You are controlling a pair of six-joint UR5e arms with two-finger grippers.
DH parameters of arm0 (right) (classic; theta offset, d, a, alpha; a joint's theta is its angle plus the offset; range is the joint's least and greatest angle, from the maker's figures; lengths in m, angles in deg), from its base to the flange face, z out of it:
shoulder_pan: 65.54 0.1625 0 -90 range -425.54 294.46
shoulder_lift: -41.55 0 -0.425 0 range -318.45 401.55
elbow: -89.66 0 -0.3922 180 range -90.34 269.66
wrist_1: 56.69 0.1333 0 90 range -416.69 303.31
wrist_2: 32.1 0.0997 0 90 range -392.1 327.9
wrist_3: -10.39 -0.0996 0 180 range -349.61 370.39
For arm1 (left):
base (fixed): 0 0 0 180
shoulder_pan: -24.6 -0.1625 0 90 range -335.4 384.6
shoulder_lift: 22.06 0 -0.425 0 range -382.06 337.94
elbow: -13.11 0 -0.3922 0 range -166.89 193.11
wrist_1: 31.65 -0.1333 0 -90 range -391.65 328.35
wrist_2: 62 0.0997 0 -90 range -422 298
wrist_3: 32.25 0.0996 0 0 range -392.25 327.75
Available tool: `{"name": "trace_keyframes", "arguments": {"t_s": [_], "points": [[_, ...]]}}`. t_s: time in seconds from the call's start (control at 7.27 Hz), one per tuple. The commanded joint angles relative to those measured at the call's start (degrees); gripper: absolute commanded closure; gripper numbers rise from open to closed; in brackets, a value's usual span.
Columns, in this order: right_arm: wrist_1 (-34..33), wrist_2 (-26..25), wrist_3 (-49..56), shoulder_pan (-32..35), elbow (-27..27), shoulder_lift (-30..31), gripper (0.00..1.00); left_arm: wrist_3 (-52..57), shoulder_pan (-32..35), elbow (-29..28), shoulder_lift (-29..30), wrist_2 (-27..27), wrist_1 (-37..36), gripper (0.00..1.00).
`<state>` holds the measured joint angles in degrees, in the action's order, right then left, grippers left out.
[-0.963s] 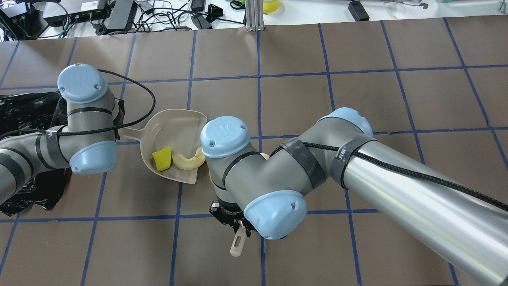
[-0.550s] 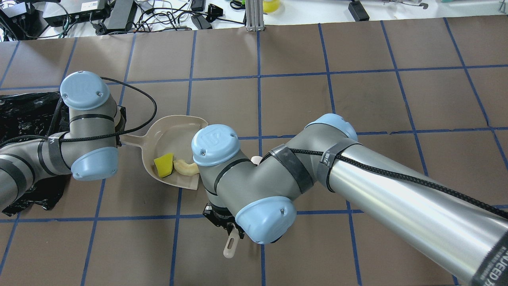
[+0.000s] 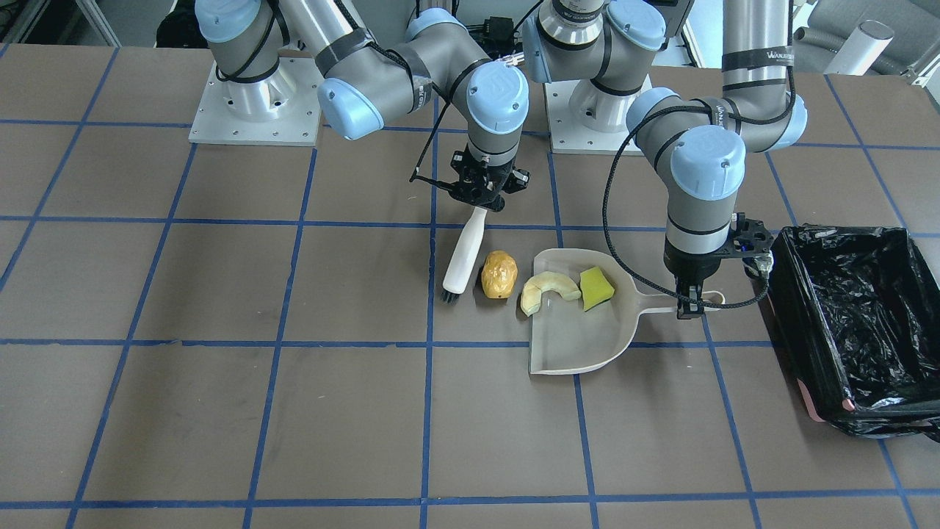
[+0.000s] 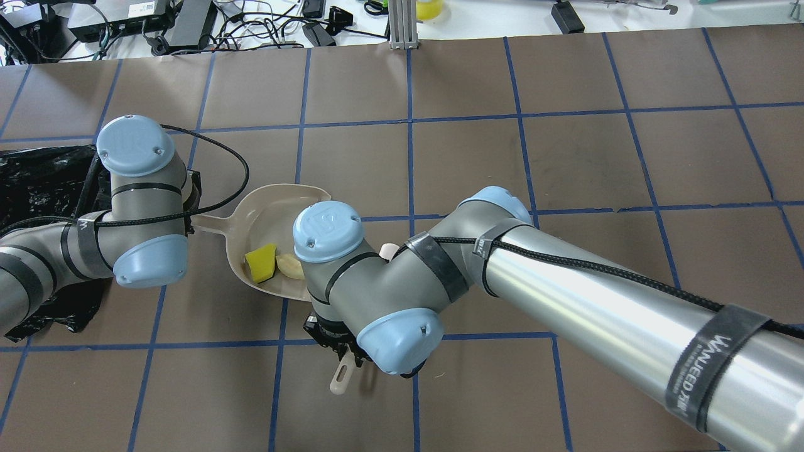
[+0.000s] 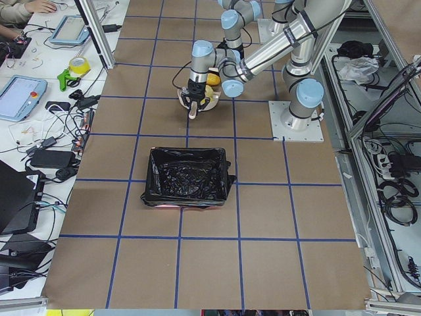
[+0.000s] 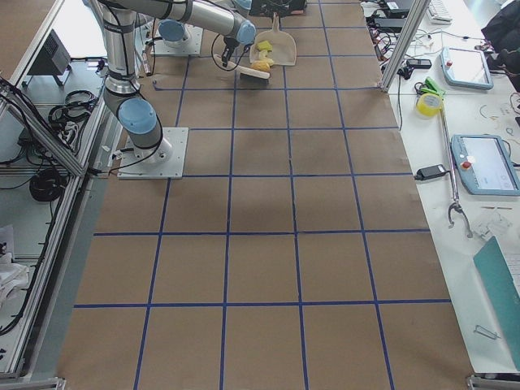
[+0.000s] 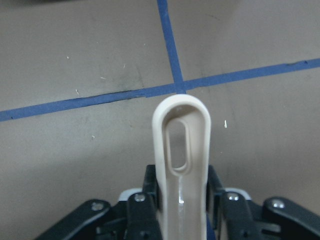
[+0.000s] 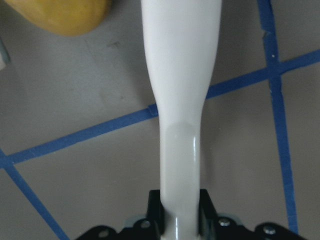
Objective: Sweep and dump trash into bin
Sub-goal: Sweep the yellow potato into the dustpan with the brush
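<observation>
Toward the left end of the table: the bin [image 3: 844, 308], lined with a black bag. Near it, more toward the middle: the dustpan [image 3: 580, 342], flat down, handle pinched tight in the left gripper [image 3: 689, 305]. Beside the pan's mouth: the brush [image 3: 464, 253], handle clamped in the right gripper [image 3: 481, 198], bristles down by the potato lump [image 3: 499, 274].

Not yet in the pan, that lump. Half over the lip: the crescent [image 3: 542, 288]. Well inside: the wedge [image 3: 596, 287].

Could roll past the pan's side if pushed too hard or crooked. Could bump the crescent back out. Could get left behind if lifted too soon.
</observation>
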<state>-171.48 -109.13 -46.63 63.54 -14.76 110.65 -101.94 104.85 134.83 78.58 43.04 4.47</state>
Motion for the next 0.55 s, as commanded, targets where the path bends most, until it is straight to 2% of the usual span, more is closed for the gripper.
{"name": "trace_keyframes", "arguments": {"t_s": [0.0,0.41], "points": [[-1.1,0.2,-0.5,0.1,6.3,-5.6,0.88,0.0,0.0,-0.1,0.0,0.0,0.0,1.00],[-1.8,1.9,-1.1,0.1,16.9,-13.9,0.88,0.2,0.0,-0.4,0.4,-0.1,0.0,1.00]]}}
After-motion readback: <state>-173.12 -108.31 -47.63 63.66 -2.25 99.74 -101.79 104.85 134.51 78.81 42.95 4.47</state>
